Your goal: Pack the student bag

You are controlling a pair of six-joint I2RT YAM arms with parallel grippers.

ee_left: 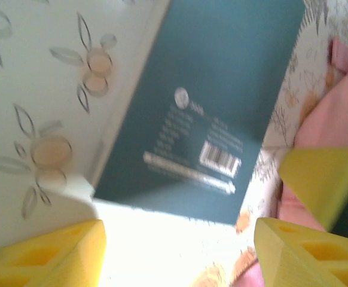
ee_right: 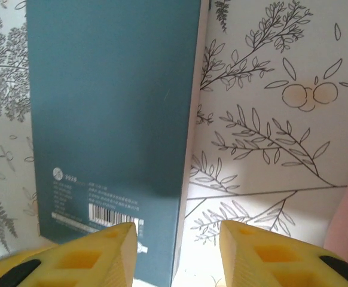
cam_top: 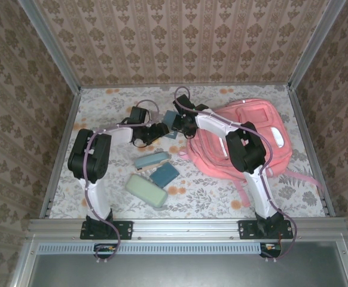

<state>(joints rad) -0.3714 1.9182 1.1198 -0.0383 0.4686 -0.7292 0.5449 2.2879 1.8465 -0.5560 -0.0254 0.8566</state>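
student bag (cam_top: 263, 116) lies flat on right side of table, partly under right arm. soft floppy fabric, probably light, will sag, so grab zip trim or strap imo. left gripper (ee_left: 180, 251) spread, right gripper (ee_right: 177, 251) spread too, both over teal box (ee_right: 108, 119), nothing pinched

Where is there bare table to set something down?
Bare cloth: the far-left corner beyond the left arm, and the near strip between the pale green case and the student bag. Crowded: centre, where the left gripper and right gripper meet at the teal box.
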